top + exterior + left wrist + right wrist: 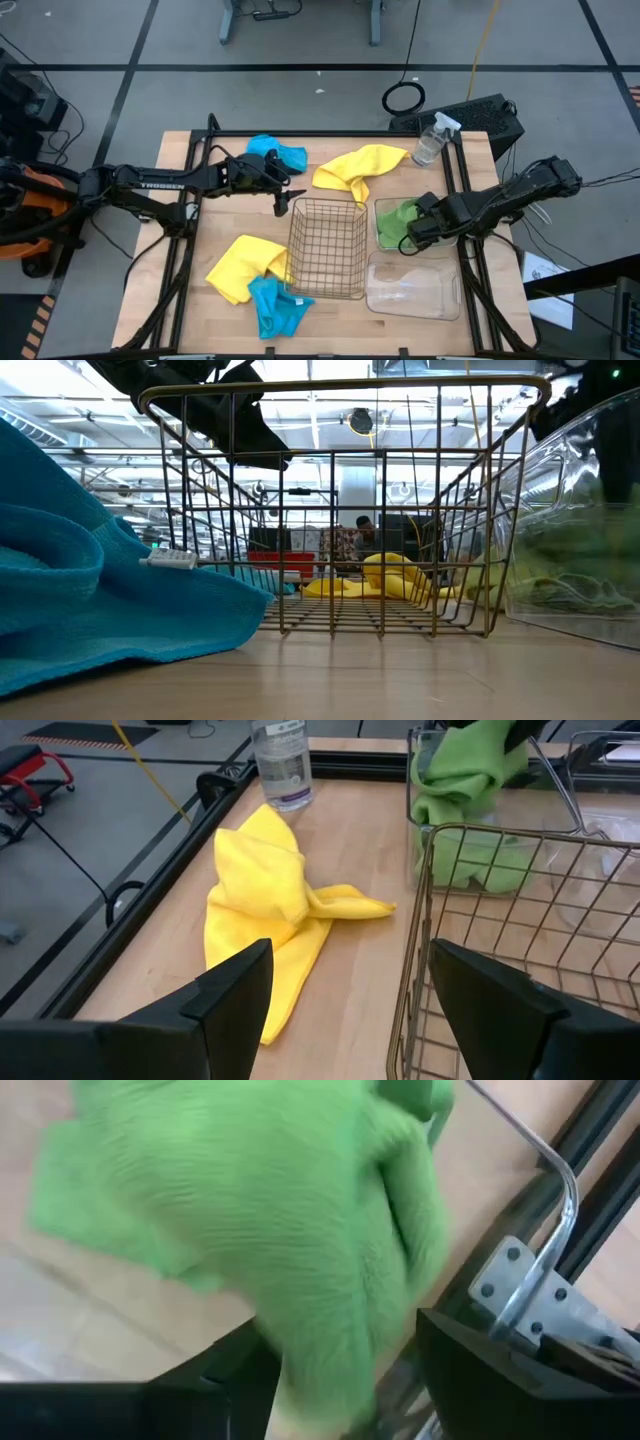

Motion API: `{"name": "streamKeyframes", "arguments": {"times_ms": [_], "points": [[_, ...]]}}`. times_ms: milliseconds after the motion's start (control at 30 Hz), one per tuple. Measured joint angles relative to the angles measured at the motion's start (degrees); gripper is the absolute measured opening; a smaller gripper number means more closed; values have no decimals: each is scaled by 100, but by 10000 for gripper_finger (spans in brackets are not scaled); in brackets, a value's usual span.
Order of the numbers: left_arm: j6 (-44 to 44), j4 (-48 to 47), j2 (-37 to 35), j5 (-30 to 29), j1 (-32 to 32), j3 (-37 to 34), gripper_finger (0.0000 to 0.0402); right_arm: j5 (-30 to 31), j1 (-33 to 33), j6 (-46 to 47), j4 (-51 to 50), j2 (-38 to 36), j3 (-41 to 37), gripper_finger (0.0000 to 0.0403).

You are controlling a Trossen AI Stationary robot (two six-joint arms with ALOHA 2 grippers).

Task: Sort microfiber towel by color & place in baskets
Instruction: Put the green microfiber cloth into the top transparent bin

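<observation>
High view: the wire basket [327, 248] stands at table centre and serves as reference. The left arm reaches in horizontally from the left edge, its left gripper [283, 200] hovering just off the basket's far left corner, fingers spread wide and empty. The right arm angles in from the right edge; the right gripper [412, 232] sits over the far clear tub [382, 208] beside the basket, at the green towel [397, 222] inside it; its fingers stand apart around the cloth, but a grip cannot be confirmed. The near clear tub [413, 286] lies beside the basket too. Yellow towels [358, 170] and blue towels [277, 155] lie beyond and before the basket. Low view: a blue towel [90, 590] lies left of the basket [340, 500]. Left wrist view: open fingers [225, 1005] frame a yellow towel [265, 910]. Right wrist view: green cloth [260, 1220] hangs between the fingers [500, 1370].
</observation>
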Motion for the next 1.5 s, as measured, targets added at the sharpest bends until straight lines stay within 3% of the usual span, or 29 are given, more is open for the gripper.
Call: {"name": "streamKeyframes", "arguments": {"times_ms": [233, 567, 833, 1300, 1400, 1500], "points": [[4, -20, 0, 2, 0, 0, 271, -93, 161, -43, -25, -1, 290, 183], [7, -17, 0, 2, 0, 0, 271, 84, 114, -13, 1076, 81, -613, 11], [2, -12, 0, 0, 0, 0, 271, 39, 5, -187, 1752, 99, -1263, 22], [26, -170, 4, -1, -87, 2, 271, -362, 5, -151, 66, -76, -82, 26], [59, -166, 4, 0, -87, 2, 271, -168, 3, -147, 123, -76, -70, 42], [70, -162, 4, 0, -87, 2, 271, 457, -46, -224, 208, -44, -73, 70]]}}
